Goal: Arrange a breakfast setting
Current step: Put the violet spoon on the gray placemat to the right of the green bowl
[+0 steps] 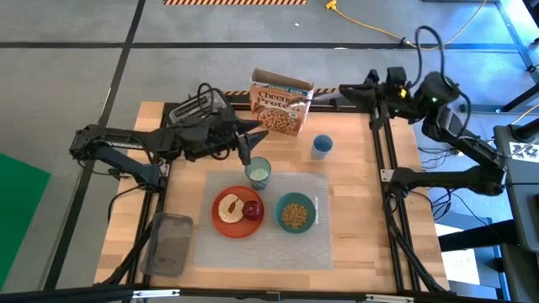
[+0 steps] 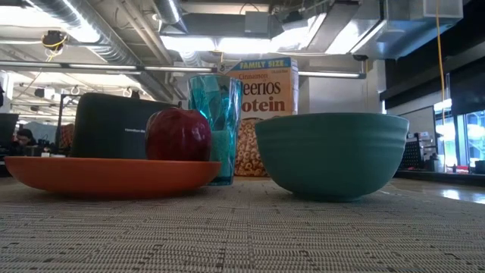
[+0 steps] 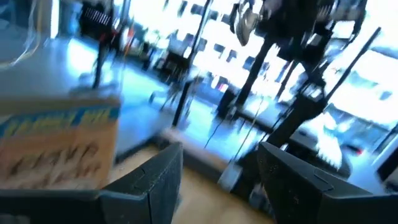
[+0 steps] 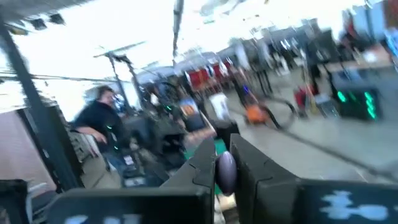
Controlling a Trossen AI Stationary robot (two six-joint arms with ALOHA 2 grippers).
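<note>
The orange plate (image 1: 237,212) with the toast slice (image 1: 227,208) and the red apple (image 1: 253,209) lies on the pale placemat (image 1: 313,246). The teal bowl (image 1: 295,213), holding cereal, stands to its right. The green tumbler (image 1: 258,172) stands upright at the mat's far edge. My left gripper (image 1: 253,143) is open and empty just beyond the tumbler, its fingers (image 3: 163,180) level. My right gripper (image 1: 344,91) hovers at the table's far edge, right of the cereal box. It is shut on a small rounded metal piece, seemingly the spoon (image 4: 225,172). My right gripper pinches a rounded metal piece (image 4: 225,172), seemingly the end of the spoon's handle, between its two fingers (image 4: 205,163) near their free ends. The rest of the spoon reaches out from the fingers toward the cereal box. It is held off the table.
A cereal box (image 1: 282,105) and the black toaster (image 1: 198,108) stand at the table's far edge. A small blue cup (image 1: 322,146) stands just beyond the mat. A grey tray (image 1: 171,244) lies at the near left. A person (image 4: 102,121) is in the room behind.
</note>
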